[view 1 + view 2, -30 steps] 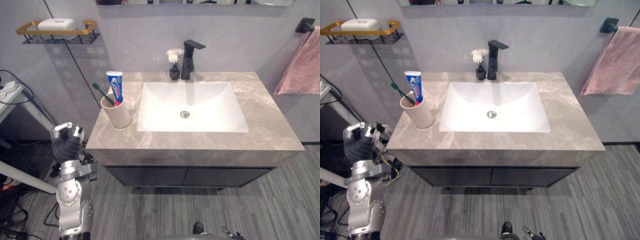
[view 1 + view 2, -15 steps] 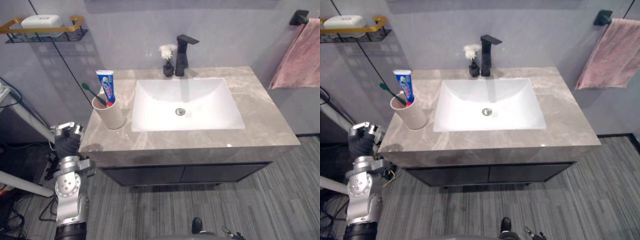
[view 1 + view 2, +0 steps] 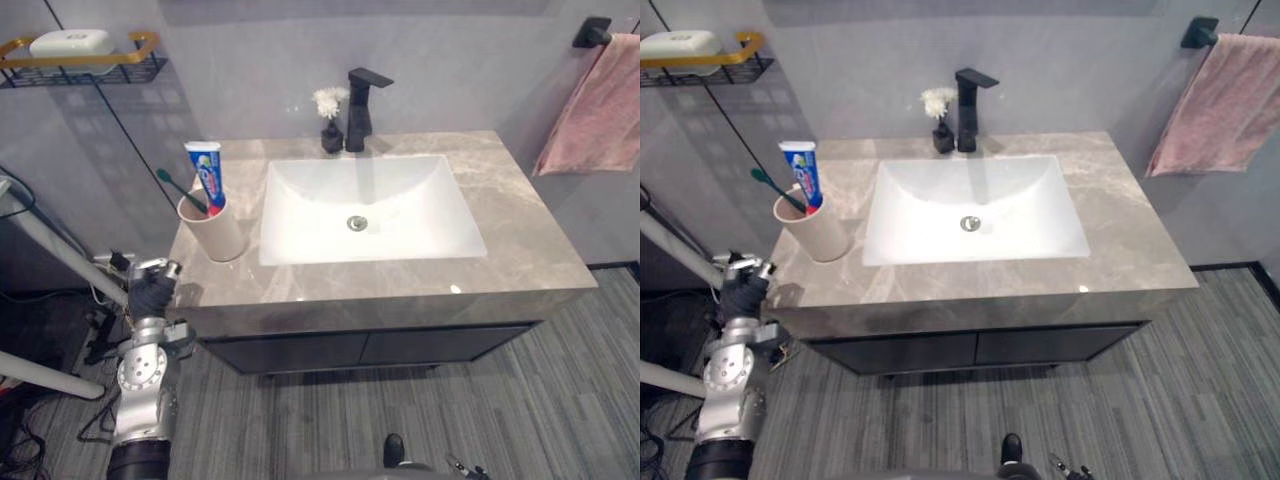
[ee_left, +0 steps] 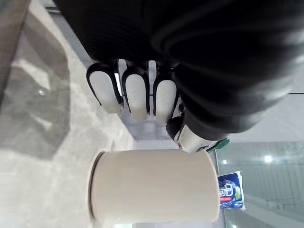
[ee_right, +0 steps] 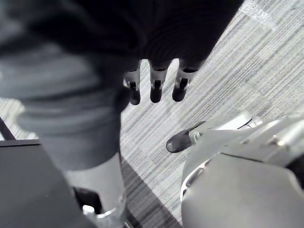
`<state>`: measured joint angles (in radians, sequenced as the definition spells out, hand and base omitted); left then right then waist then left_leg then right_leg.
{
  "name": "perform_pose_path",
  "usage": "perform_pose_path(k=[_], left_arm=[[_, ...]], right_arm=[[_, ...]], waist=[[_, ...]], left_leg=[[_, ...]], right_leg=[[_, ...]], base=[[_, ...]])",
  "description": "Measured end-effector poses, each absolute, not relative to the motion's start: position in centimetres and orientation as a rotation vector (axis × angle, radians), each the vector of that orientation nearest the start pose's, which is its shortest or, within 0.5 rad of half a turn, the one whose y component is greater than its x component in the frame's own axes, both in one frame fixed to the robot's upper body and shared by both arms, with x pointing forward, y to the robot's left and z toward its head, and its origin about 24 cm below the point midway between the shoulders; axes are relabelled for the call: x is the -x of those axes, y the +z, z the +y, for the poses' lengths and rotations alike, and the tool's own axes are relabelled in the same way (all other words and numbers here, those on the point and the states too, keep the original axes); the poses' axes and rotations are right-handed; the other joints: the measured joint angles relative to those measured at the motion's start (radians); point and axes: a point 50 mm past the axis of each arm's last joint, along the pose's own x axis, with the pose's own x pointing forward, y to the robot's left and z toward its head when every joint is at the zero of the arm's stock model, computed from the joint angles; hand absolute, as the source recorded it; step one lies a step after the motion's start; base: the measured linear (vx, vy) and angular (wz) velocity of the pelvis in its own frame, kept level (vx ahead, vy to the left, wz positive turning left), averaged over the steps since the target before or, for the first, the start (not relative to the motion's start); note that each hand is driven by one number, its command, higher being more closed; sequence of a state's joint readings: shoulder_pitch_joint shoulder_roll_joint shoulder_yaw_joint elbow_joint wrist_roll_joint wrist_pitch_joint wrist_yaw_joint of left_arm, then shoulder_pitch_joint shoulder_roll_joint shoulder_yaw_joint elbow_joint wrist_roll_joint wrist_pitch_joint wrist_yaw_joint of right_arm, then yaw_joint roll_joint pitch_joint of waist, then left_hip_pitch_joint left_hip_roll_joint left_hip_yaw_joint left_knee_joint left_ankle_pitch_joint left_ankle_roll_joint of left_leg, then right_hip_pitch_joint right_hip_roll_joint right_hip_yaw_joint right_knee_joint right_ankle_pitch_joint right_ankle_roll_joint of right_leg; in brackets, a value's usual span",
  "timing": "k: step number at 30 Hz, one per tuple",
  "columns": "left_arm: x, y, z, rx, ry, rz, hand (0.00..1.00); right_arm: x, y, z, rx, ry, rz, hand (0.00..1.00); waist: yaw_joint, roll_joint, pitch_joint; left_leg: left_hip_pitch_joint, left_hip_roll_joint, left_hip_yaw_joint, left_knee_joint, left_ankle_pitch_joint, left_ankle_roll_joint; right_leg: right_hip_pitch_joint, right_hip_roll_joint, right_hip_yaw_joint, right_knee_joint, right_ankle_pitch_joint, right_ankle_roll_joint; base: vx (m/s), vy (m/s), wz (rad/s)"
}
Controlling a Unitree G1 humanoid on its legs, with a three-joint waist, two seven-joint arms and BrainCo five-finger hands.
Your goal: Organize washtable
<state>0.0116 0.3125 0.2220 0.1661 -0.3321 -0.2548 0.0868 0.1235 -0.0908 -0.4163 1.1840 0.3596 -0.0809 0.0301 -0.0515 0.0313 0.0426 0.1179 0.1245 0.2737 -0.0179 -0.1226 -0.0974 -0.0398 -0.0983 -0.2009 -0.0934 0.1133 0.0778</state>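
Observation:
A beige cup stands on the left of the grey marble countertop. It holds a toothpaste tube and a green toothbrush. My left hand hangs just off the counter's front left corner, below the cup, with its fingers curled and nothing in them. In the left wrist view the cup lies just past the fingers, untouched. My right hand hangs over the striped floor with straight, relaxed fingers, holding nothing.
A white sink basin fills the counter's middle, with a black faucet and a small vase of white flowers behind it. A gold wall shelf at far left carries soap. A pink towel hangs at right.
The whole view has shifted, so the camera moved. My left hand stays by the counter's front left corner, a little closer to its edge. The cup has not moved.

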Motion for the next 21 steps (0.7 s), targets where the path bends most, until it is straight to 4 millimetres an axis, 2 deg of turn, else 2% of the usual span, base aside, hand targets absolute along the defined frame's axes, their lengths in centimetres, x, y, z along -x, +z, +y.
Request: perform_pose_path(k=[4, 8, 21], left_arm=[[-24.2, 5.5, 27.0, 0.013, 0.327, -0.153, 1.0], [-24.3, 5.3, 26.5, 0.013, 0.308, -0.145, 1.0], [-24.7, 4.6, 24.4, 0.03, 0.203, -0.122, 1.0]], right_arm=[[-4.2, -16.8, -22.9, -0.452, -0.676, 1.089, 0.0], [-4.2, -16.8, -22.8, -0.454, -0.676, 1.091, 0.0], [-3.4, -16.9, -22.8, -0.456, -0.691, 1.104, 0.0]], waist=[[-0.002, 0.0, 0.0], [-0.018, 0.001, 0.001], [-0.023, 0.01, 0.002]], left_leg=[[0.001, 0.0, 0.001, 0.001, 0.0, 0.0], [0.001, 0.0, 0.003, 0.001, 0.0, 0.0], [0.002, 0.001, 0.01, 0.001, -0.002, -0.001]], right_leg=[[0.0, 0.0, 0.003, 0.001, 0.0, 0.0], [-0.001, 0.001, 0.005, 0.001, 0.0, 0.0], [-0.004, 0.003, 0.01, 0.0, 0.0, 0.0]], base=[[0.0, 0.0, 0.0], [0.0, 0.0, 0.0], [0.0, 0.0, 0.0]])
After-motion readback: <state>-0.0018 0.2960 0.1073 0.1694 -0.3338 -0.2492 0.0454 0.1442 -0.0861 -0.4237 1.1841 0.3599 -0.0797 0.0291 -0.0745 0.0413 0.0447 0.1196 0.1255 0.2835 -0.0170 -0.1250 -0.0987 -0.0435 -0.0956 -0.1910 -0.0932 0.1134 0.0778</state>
